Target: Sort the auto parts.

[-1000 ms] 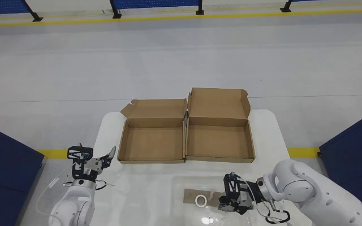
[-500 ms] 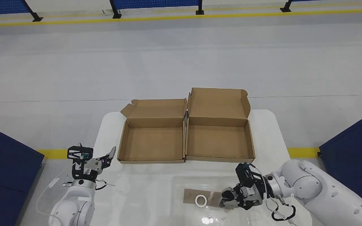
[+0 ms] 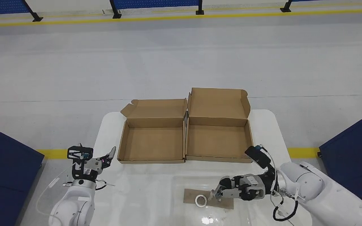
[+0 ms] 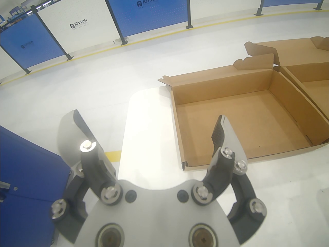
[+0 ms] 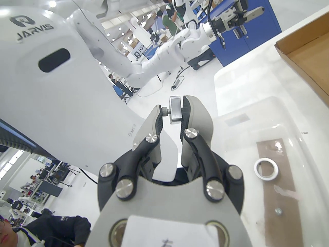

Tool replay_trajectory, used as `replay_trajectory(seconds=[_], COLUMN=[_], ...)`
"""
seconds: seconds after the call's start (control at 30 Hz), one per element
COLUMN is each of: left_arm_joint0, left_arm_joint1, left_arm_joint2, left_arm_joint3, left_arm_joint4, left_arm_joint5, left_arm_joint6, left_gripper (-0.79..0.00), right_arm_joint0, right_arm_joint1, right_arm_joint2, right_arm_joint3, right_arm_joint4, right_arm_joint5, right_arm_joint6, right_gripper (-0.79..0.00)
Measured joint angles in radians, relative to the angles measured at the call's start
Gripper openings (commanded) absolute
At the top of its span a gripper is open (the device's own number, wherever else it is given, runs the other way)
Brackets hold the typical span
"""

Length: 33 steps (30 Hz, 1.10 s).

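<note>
My right gripper (image 5: pixel 171 115) is shut on a small silver metal part (image 5: pixel 175 113), a disc with a short stud. In the top view that gripper (image 3: pixel 217 194) lies level above the clear bin (image 3: pixel 181 186) at the table's front, pointing left. A white ring (image 3: pixel 201 200) and a small nut (image 5: pixel 277 210) lie on a brown card (image 3: pixel 191 195) in the bin. Two open cardboard boxes stand behind: the left box (image 3: pixel 151 143) and the right box (image 3: pixel 219 141), both bare inside. My left gripper (image 3: pixel 107 155) is open at the table's left edge, nothing between its fingers (image 4: pixel 221 132).
Both box lids stand up at the back. A blue cabinet (image 4: pixel 28 165) sits beside the table's left edge, another blue one (image 3: pixel 345 155) to the right. White table surface lies between the boxes and the bin.
My right gripper has risen out of the bin with the metal part and turned level, its tip swinging left; the wrist moved back and right. The left arm stayed still.
</note>
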Motion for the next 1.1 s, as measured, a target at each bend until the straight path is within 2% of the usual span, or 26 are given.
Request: replay_trajectory(seconds=[0.1,0.53,0.87,1.1], left_arm_joint0=[0.0,0.0,0.0,0.0], left_arm_joint1=[0.0,0.0,0.0,0.0], left_arm_joint2=[0.0,0.0,0.0,0.0], left_arm_joint3=[0.0,0.0,0.0,0.0], left_arm_joint4=[0.0,0.0,0.0,0.0], left_arm_joint5=[0.0,0.0,0.0,0.0], left_arm_joint6=[0.0,0.0,0.0,0.0], left_gripper=[0.0,0.0,0.0,0.0], right_arm_joint0=[0.004,-0.003,-0.03,-0.025], right_arm_joint1=[-0.005,-0.008,-0.006,0.0], right_arm_joint2=[-0.012,-0.01,-0.022,-0.029], right_arm_joint3=[-0.006,0.0,0.027,0.001], right_arm_joint4=[0.046,0.062,0.34,0.447], right_arm_joint5=[0.0,0.012,0.0,0.0], right_arm_joint6=[0.0,-0.021,0.0,0.0], right_gripper=[-0.785,-0.785,-0.785,-0.785])
